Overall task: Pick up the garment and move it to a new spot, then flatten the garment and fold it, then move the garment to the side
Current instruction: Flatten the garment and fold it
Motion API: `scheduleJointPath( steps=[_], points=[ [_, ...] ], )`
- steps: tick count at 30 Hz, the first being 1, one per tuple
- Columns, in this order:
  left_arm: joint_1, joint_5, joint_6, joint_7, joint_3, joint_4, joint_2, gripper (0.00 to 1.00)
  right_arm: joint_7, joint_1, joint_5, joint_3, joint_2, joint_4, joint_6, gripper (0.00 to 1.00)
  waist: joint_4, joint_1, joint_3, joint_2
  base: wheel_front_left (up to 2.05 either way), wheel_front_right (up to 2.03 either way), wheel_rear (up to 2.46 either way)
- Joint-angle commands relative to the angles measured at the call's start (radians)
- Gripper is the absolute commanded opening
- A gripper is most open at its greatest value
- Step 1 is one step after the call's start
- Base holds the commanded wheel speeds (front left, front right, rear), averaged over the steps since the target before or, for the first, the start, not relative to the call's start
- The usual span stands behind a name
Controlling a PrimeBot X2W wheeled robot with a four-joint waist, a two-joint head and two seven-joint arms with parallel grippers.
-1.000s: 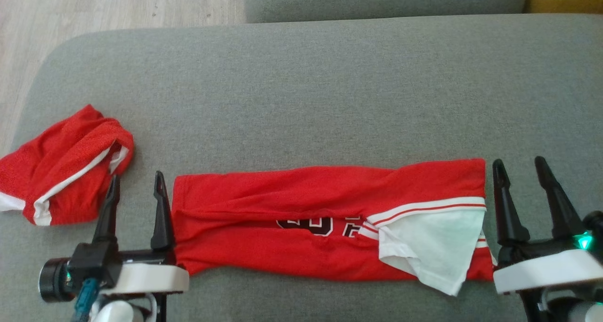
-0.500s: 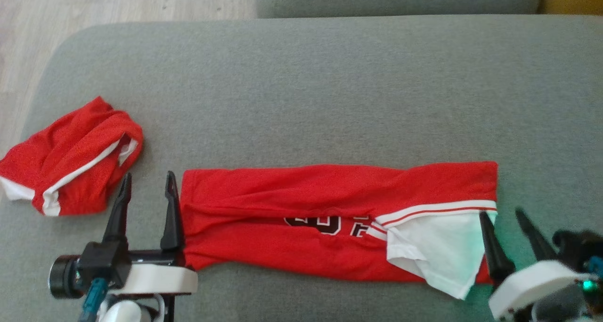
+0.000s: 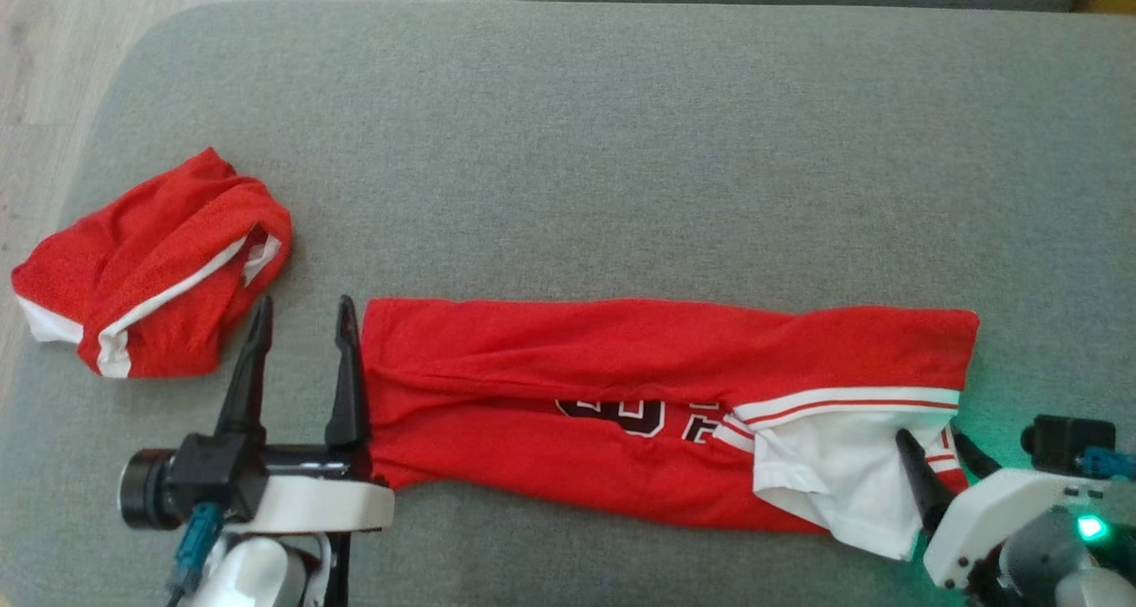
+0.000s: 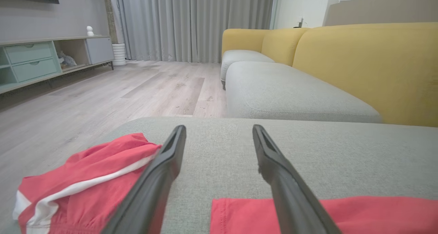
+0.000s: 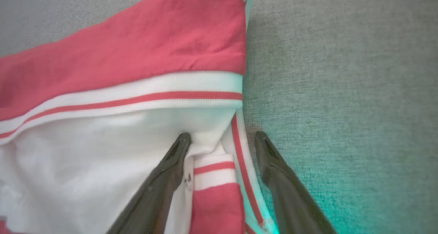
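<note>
Folded red-and-white jersey [image 3: 621, 385] on grey fabric cushion [image 3: 621, 145], open cushion beyond. Left gripper [image 3: 304, 300] released beside left edge; right gripper [image 3: 927, 434] released, straddling right edge.

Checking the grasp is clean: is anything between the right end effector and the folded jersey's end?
Nothing visible. The open right end effector straddles the striped right edge of the folded jersey, one finger over its white panel, the other over the gray cushion beside it.
</note>
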Motion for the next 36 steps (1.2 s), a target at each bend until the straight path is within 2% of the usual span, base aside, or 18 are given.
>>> scheduleJointPath(
  steps=[1, 4, 8, 12, 17, 20, 23, 28, 31, 36],
  points=[
    [-0.047, 0.005, -0.001, -0.012, 0.043, -0.025, 0.01, 1.0, 0.038, 0.0, 0.01, 0.052, -0.002, 0.017, 0.004, 0.02, -0.001, 0.0, -0.001, -0.0001, 0.0, 0.0, 0.0],
    [-0.046, 0.007, -0.004, -0.018, 0.048, -0.022, 0.006, 1.0, 0.068, 0.001, 0.03, 0.068, 0.0, -0.004, 0.004, 0.0, -0.002, 0.0, -0.005, -0.0001, 0.0, 0.0, 0.0],
    [-0.037, 0.014, -0.01, -0.026, 0.063, -0.021, 0.002, 1.0, 0.027, 0.007, 0.024, 0.039, -0.009, -0.102, 0.004, 0.0, -0.01, 0.0, -0.02, -0.0001, 0.0, 0.0, 0.0],
    [-0.019, 0.017, -0.011, -0.028, 0.076, -0.019, -0.002, 1.0, 0.006, 0.023, 0.001, -0.051, -0.015, -0.18, 0.004, 0.0, -0.019, 0.0, -0.034, -0.0001, 0.0, 0.0, 0.0],
    [-0.005, 0.019, -0.015, -0.029, 0.082, -0.022, -0.008, 1.0, 0.03, 0.048, -0.036, -0.2, -0.022, -0.251, 0.004, 0.0, -0.022, 0.0, -0.044, -0.0001, 0.0, 0.0, 0.0],
    [0.003, 0.016, -0.017, -0.029, 0.087, -0.021, -0.012, 1.0, 0.059, 0.043, -0.071, -0.216, -0.01, -0.327, 0.004, 0.0, -0.027, 0.0, -0.053, -0.0001, 0.0, 0.0, 0.0],
    [0.007, 0.013, -0.021, -0.03, 0.089, -0.017, -0.015, 1.0, 0.093, 0.021, -0.095, -0.144, -0.014, -0.398, 0.004, 0.0, -0.03, 0.0, -0.062, -0.0001, 0.0, 0.0, 0.0],
    [0.01, 0.012, -0.022, -0.03, 0.091, -0.014, -0.018, 1.0, 0.139, -0.049, -0.078, 0.09, -0.004, -0.456, 0.004, 0.0, -0.032, 0.0, -0.072, -0.0001, 0.0, 0.0, 0.0],
    [0.009, 0.003, -0.027, -0.03, 0.09, -0.012, -0.022, 1.0, 0.139, -0.1, -0.033, 0.254, 0.021, -0.416, 0.004, 0.0, -0.027, 0.0, -0.071, -0.0001, 0.0, 0.0, 0.0],
    [-0.006, -0.003, -0.038, -0.03, 0.084, -0.002, -0.028, 1.0, 0.105, -0.167, 0.06, 0.488, 0.059, -0.266, 0.004, 0.0, -0.004, 0.0, -0.061, -0.0001, 0.0, 0.0, 0.0]
  ],
)
